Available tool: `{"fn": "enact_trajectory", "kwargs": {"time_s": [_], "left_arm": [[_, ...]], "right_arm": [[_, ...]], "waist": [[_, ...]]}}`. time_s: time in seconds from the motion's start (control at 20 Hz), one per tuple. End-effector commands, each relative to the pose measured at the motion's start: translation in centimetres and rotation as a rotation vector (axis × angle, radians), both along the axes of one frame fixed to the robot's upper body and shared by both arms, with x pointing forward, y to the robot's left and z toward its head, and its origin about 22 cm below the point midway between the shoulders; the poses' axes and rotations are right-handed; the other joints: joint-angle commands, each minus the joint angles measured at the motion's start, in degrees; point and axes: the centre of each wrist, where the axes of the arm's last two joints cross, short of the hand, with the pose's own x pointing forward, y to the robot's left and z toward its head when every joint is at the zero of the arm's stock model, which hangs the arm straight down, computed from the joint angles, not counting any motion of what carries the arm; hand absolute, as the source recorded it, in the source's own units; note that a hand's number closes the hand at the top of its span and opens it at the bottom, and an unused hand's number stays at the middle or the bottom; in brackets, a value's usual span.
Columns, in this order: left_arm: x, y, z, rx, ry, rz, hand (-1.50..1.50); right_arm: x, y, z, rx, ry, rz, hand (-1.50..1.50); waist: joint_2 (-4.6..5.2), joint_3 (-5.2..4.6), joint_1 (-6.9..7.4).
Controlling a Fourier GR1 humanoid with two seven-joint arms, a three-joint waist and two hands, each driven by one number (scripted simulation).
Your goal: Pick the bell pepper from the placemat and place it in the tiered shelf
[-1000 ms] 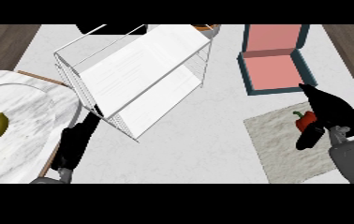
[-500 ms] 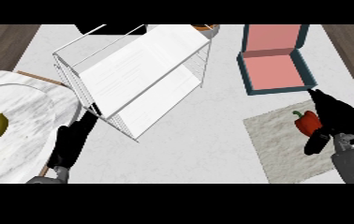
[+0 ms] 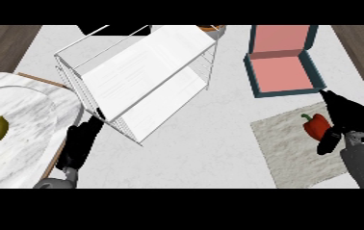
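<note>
Nearest me, my right hand (image 3: pixel 340 123) sits at the right edge over the placemat (image 3: pixel 295 154), fingers spread either side of the bell pepper (image 3: pixel 316 124) but not closed on it. The pepper lies on the mat's far part, stem pointing away. I judge it light, stiff and glossy, likely to slip, so I'd take it across the broad body, not the stem. Since half a second ago the hand has drawn back slightly to the right, uncovering more of the pepper; the pepper hasn't moved. My left hand (image 3: pixel 80 145) is at near left by the shelf's near corner. Farther off stands the tiered shelf (image 3: pixel 142 80), still without the pepper.
</note>
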Motion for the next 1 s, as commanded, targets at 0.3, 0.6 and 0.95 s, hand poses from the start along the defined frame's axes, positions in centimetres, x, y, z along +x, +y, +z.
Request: {"fn": "enact_trajectory", "kwargs": {"time_s": [0.3,0.6,0.95], "left_arm": [[1.5,0.8,-0.4,-0.004,-0.008,-0.007,0.00],[0.2,-0.3,1.0,-0.007,-0.003,-0.005,0.00],[-1.7,-0.2,-0.7,-0.011,-0.010,-0.021,0.00]], "right_arm": [[1.5,-1.0,-2.4,0.000,0.010,0.016,-1.50],[0.1,0.7,-6.0,-0.002,0.028,0.093,1.50],[-0.5,0.8,-8.0,0.005,-0.018,0.132,1.50]], "waist": [[0.06,-0.01,0.02],[0.01,0.01,0.11],[-0.01,0.01,0.09]]}}
